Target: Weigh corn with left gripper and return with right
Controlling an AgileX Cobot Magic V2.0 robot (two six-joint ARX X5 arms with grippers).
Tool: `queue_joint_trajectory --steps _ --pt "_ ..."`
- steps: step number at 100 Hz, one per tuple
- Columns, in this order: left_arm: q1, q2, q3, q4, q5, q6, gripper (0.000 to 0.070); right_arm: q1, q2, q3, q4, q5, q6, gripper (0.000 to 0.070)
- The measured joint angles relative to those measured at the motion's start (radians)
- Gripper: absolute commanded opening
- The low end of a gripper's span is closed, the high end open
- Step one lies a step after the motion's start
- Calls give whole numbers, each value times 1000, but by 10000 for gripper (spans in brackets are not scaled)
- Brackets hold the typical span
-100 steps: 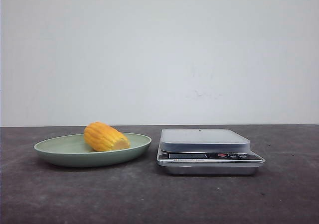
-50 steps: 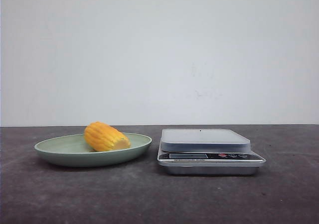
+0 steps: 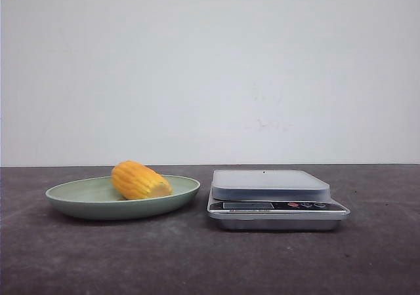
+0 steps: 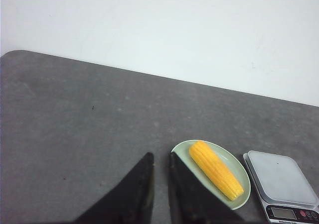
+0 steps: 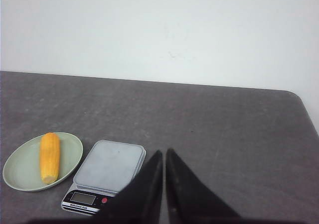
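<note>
The corn lies on its side in a shallow pale green plate, its ribbed kernel rows running lengthwise and its cut end turned toward the scale. From my left wrist view the same cob stretches across the dish from the rim nearest my fingers toward the far rim; from my right wrist view it rests lengthwise inside the plate, nothing touching it.

Just beside the plate, on the front view's right, stands a small silver kitchen scale with a bare flat weighing platform, a display and a row of buttons along its front edge. Plate and scale sit close together without touching, as far as I can tell, on a dark grey table backed by a plain white wall.

My left gripper hangs above the table near the plate's rim, its two dark fingers drawn close with only a thin slit between the tips and nothing between them. My right gripper hovers over the table beside the scale, on the side away from the plate, fingers likewise nearly pressed together and empty. Neither arm appears in the front view.
</note>
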Motion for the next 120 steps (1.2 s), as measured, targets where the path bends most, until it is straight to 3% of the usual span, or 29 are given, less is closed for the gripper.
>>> queue_joint_trajectory --steps 25,39,55,85,106,120 --pt "20 0 -17 38 -6 5 0 0 0 0 0 0 0 4" --pt "121 -28 -177 290 -16 64 0 0 0 0 0 0 0 4" --pt "261 -115 -465 604 115 129 0 0 0 0 0 1 0 5" --pt "352 -198 -927 997 191 140 0 0 0 0 0 2 0 4" --pt "354 -198 -1103 1128 234 140 0 0 0 0 1 3 0 4" --pt "354 -200 -1104 1099 234 147 0 0 0 0 1 4 0 4"
